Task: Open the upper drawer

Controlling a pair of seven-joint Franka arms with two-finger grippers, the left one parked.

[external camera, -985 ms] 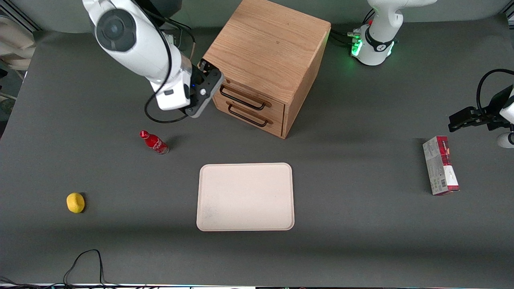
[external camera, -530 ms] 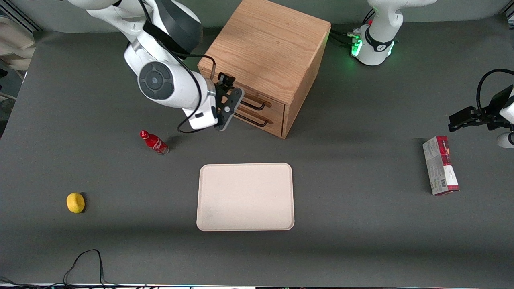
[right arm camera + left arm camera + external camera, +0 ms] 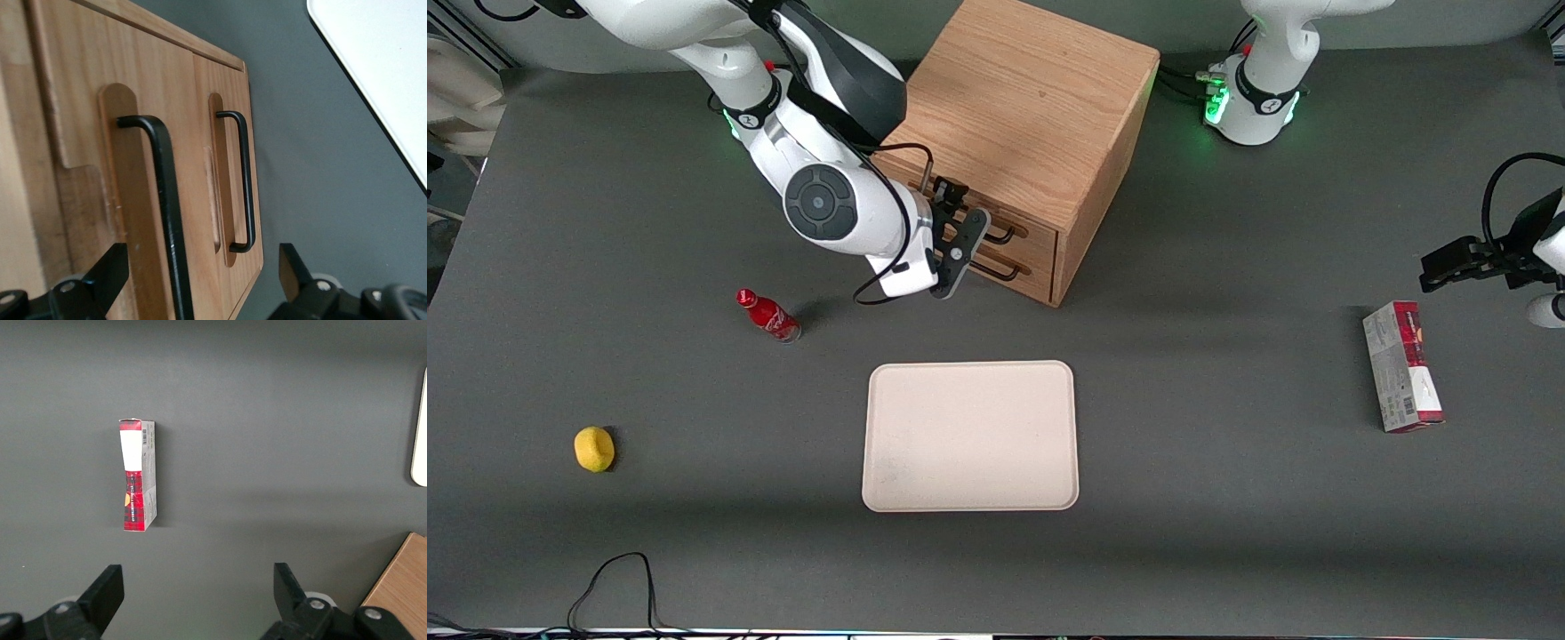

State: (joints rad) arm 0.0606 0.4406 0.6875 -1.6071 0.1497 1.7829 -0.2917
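We are holding our gripper (image 3: 958, 233) with its fingers spread apart and empty, just in front of the oak cabinet (image 3: 1024, 116); the upper drawer (image 3: 87, 167) is lying directly ahead of it, shut, its black bar handle (image 3: 163, 200) sitting between the two fingers but not yet touched; the bar's long axis is running crosswise to our finger gap; the lower drawer (image 3: 230, 180) is sitting just beside; our arm is hiding much of the upper handle from the front.
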